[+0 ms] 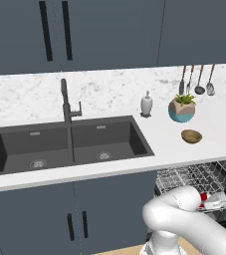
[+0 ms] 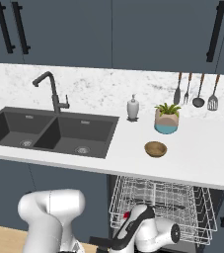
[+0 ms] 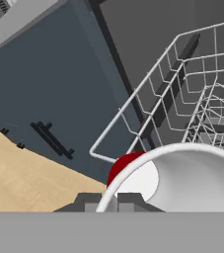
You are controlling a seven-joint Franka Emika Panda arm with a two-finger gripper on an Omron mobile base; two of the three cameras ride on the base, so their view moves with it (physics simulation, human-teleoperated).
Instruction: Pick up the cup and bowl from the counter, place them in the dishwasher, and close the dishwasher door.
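I have the red-and-white cup (image 3: 153, 180) pinched in my gripper (image 3: 108, 200), its jaws drawn narrow onto the rim, and the hand view looks straight across the cup's pale open mouth with the red outside showing at its left edge. My arm is bent low in front of the open dishwasher (image 2: 202, 197), and the cup sits over the near corner of the pulled-out silver wire-grid rack (image 3: 182, 89); from the left base view I can make out a spot of red and white (image 1: 210, 199) at the rack's edge beside my forearm. So I judge I am in the first placing step: cup carried to the rack, not yet set down. The small brown wooden bowl (image 2: 155, 148) lies on the long white marbled stone counter (image 2: 202, 153), just in front of the potted green plant in its tan and teal pot (image 2: 167, 118) and well apart from the dark double sink (image 2: 49, 131). Next I should ease the cup further in over the wires, lower it until it rests in the rack, and only then part the jaws; I cannot tell how much clearance lies beneath it. After that comes the bowl, then the door.
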